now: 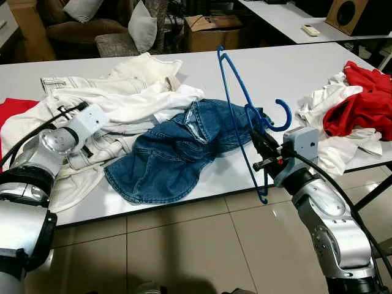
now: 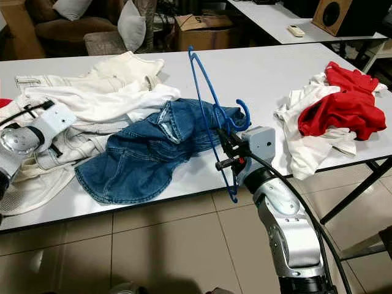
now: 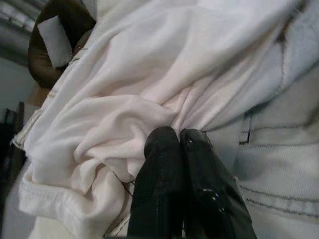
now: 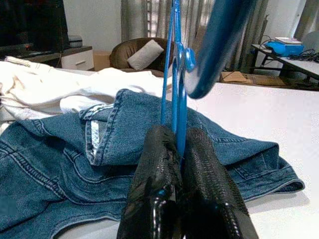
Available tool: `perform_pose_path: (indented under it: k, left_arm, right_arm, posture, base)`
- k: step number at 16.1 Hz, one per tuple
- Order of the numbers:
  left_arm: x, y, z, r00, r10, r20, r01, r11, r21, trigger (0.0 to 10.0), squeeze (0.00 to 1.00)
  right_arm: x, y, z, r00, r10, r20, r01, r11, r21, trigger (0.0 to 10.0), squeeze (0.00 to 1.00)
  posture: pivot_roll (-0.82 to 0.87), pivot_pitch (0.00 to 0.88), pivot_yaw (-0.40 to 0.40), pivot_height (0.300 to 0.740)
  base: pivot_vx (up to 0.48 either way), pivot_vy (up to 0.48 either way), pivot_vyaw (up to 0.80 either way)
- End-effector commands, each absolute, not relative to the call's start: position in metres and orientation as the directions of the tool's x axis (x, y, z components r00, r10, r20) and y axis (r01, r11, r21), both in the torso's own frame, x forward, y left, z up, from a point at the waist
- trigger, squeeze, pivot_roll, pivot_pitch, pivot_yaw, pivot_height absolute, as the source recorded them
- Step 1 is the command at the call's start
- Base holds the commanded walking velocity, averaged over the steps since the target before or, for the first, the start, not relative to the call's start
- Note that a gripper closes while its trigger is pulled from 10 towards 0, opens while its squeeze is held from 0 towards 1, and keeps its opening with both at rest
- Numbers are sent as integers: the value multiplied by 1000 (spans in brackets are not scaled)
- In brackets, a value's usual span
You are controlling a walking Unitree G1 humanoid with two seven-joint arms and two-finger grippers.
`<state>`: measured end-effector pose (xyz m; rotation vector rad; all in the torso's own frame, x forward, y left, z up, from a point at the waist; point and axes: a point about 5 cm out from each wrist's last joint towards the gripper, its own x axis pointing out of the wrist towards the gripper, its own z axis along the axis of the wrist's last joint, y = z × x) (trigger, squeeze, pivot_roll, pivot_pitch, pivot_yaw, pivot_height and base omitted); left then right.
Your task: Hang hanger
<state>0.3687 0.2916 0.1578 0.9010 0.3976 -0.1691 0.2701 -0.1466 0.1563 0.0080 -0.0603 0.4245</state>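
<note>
My right gripper [image 1: 258, 136] is shut on a blue plastic hanger [image 1: 236, 104], holding it upright near the table's front edge, hook [image 1: 280, 116] toward the right. In the right wrist view the black fingers [image 4: 164, 174] clamp the blue hanger [image 4: 174, 74] by its neck. Blue jeans [image 1: 177, 150] lie crumpled on the white table [image 1: 288, 67] just behind the hanger. My left gripper [image 3: 178, 133] is shut and its fingertips press into the white clothes [image 1: 116, 101] at the table's left.
A red and white pile of clothes [image 1: 358, 110] lies at the table's right end. A red cloth [image 1: 12, 107] shows at the far left. Behind the table stand a sofa with cushions [image 1: 141, 24] and a cardboard box [image 1: 211, 30]. Tiled floor [image 1: 202, 245] lies in front.
</note>
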Motion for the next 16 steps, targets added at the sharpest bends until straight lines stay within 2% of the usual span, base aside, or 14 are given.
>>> perform_pose_path:
  k: [1, 3, 5, 7, 10, 11, 14, 16]
  left_arm:
    - [370, 293, 163, 918, 21, -396, 283, 664, 692, 0, 0]
    - [373, 291, 168, 939, -12, -343, 205, 820, 534, 0, 0]
    - [373, 294, 172, 955, -14, -295, 137, 906, 401, 0, 0]
    - [374, 296, 175, 966, -23, -257, 99, 953, 287, 0, 0]
    - [374, 302, 185, 988, -20, -153, 21, 1000, 6, 0, 0]
    - [375, 300, 189, 991, -40, -129, 36, 999, -31, 0, 0]
    - [380, 282, 201, 965, -244, -100, 241, 970, -39, 0, 0]
    - [379, 264, 213, 878, -463, -123, 464, 885, -19, 0, 0]
  right_arm:
    - [272, -147, 161, 909, 410, 73, -409, 912, -32, 10000, 0]
    - [272, -148, 161, 910, 408, 75, -407, 913, -36, 10000, 0]
    - [273, -148, 161, 910, 408, 74, -406, 913, -37, 10000, 0]
    - [273, -148, 161, 910, 408, 74, -406, 913, -38, 10000, 0]
    - [274, -147, 161, 909, 410, 74, -408, 912, -44, 10000, 0]
    - [274, -147, 161, 909, 410, 74, -408, 912, -45, 10000, 0]
    - [274, -148, 163, 911, 404, 82, -401, 915, -47, 10000, 0]
    - [274, -149, 163, 911, 402, 86, -400, 915, -46, 10000, 0]
  posture:
    - [-94, 0, 30, 740]
    - [-96, 0, 29, 740]
    - [-95, 0, 29, 740]
    - [-94, 0, 26, 740]
    - [-94, 0, 22, 740]
    - [-94, 0, 22, 740]
    - [-95, 0, 22, 740]
    - [-95, 0, 22, 740]
  base:
    - [0, 0, 0]
    - [0, 0, 0]
    - [0, 0, 0]
    - [0, 0, 0]
    - [0, 0, 0]
    - [0, 0, 0]
    - [0, 0, 0]
    - [0, 0, 0]
